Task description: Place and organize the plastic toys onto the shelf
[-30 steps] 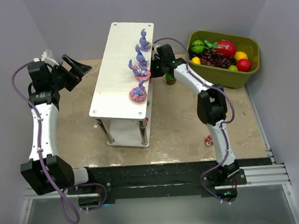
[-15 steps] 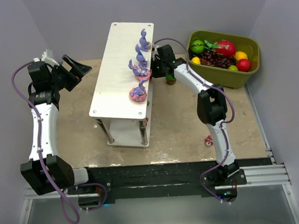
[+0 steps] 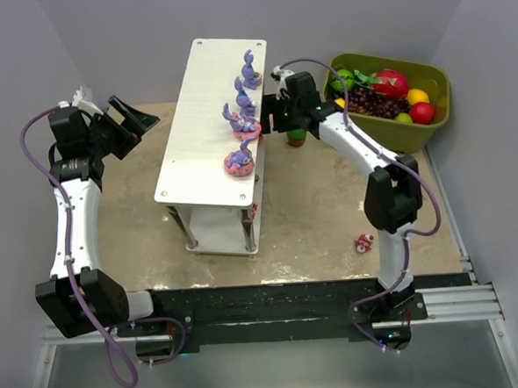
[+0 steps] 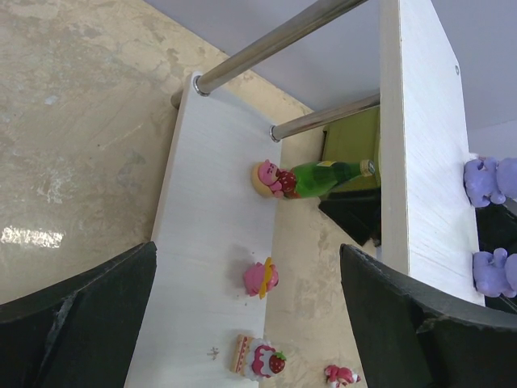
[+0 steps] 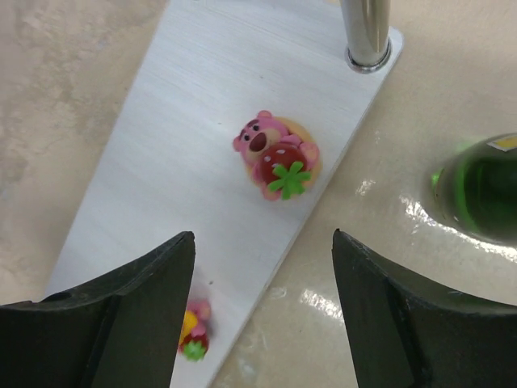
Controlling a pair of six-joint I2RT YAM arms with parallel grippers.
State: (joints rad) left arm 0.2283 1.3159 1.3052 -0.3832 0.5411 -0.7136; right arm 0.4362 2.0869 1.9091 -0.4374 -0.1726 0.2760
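Shelf (image 3: 206, 118) stands mid-table (image 3: 304, 218), running near to far. Four bunnies (image 3: 239, 160) sit in a row along the right edge of the top board. On the lower tier (image 4: 210, 242), bear figurine (image 5: 275, 158) is by the far right leg, with two small toys (image 4: 261, 277) nearer along it. Bottle (image 3: 297, 137) stands on the table between shelf and bin (image 3: 396, 137). Bin is far right, with fruits (image 3: 380, 94) in it. Loose toy (image 3: 362, 243) lies on the table, near right. Left gripper (image 3: 140, 116) is left of the shelf, apart from it. Right gripper (image 5: 262, 238) is at the shelf's right edge, over the lower tier.

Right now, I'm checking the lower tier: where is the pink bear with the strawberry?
Right wrist view, centre: the pink bear sits on the lower tier near its right edge, below the metal leg, with the green bottle to its right.
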